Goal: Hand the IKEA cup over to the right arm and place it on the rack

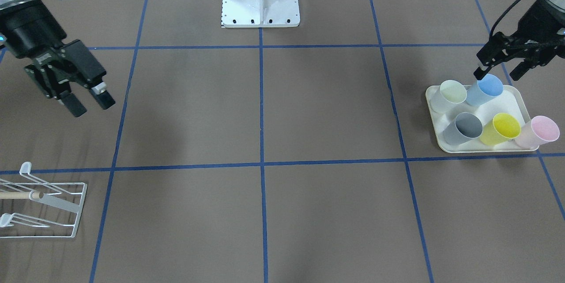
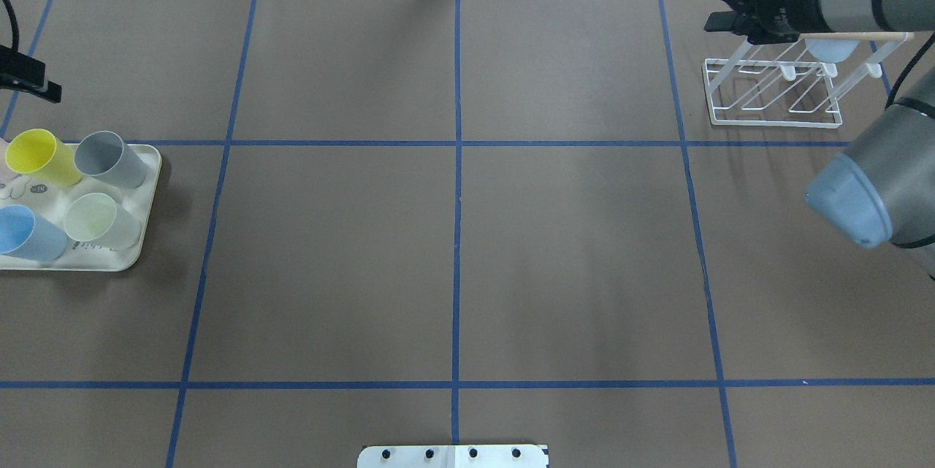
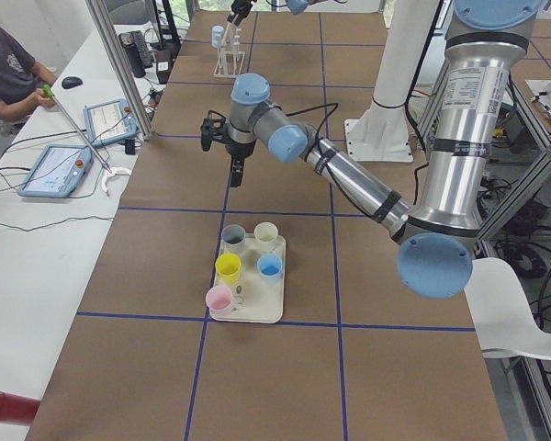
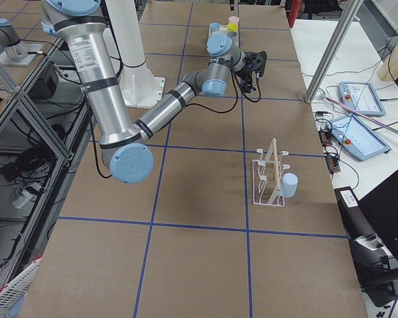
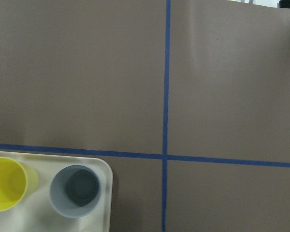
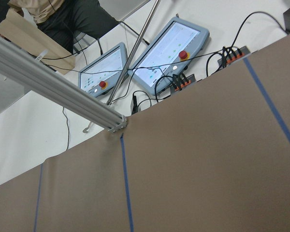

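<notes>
- Left claw [image 1: 498, 71]: jaws spread wide, gripping nothing. It hangs high, roughly over the tray [image 1: 485, 110], and touches no cup.
- Right claw [image 1: 90, 104]: likewise agape and bare, raised off the desk [image 1: 326, 111], apart from the rack [image 2: 774, 92].
- Cups: 5 stand mouth-up on the tray: blue [image 1: 485, 89], green [image 1: 452, 94], grey [image 1: 463, 127], yellow [image 1: 501, 128], pink [image 1: 538, 131]. I cannot tell which is meant.
- Handling, as I judge it: light, stiff plastic, smooth and slippery, not fragile. Pinch the wall at the rim, 1 finger inside, leaving the body free for the right claw.
- The cups stand close together, so an outside finger has little room.
- 1 pale cup [image 4: 290, 185] already hangs on the rack.
- Desk: flat brown sheet with a blue tape grid.
- Room: a white side table with 2 panels [image 3: 55, 170] and cables, and a seated person [image 3: 5, 64].
</notes>
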You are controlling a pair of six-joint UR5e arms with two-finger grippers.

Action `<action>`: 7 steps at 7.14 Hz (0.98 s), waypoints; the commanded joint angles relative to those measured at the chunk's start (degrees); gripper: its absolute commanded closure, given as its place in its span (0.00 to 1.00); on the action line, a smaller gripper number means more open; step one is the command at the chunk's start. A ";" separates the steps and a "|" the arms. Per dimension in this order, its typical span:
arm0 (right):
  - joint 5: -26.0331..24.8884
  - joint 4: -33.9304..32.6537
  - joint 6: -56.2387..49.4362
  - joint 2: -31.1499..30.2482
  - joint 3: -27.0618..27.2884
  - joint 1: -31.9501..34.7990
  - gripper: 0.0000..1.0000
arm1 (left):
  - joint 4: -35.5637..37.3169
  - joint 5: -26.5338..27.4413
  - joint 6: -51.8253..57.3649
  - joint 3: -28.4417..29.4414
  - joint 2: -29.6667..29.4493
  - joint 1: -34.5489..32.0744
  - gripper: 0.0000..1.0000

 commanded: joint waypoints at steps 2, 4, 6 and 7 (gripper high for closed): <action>-1.33 0.07 6.59 2.96 -0.11 -7.41 0.01 | -0.99 -2.45 21.08 11.24 4.42 -5.89 0.00; -5.63 0.16 6.59 3.48 -0.37 -11.02 0.01 | -8.14 -2.36 21.50 17.75 6.78 -5.81 0.00; -5.82 0.16 6.59 3.49 -0.37 -11.74 0.01 | -28.76 -2.01 2.88 23.03 9.07 -5.20 0.00; -5.82 0.16 6.59 3.49 -0.46 -11.83 0.01 | -32.25 -2.27 2.16 23.58 11.17 -5.11 0.00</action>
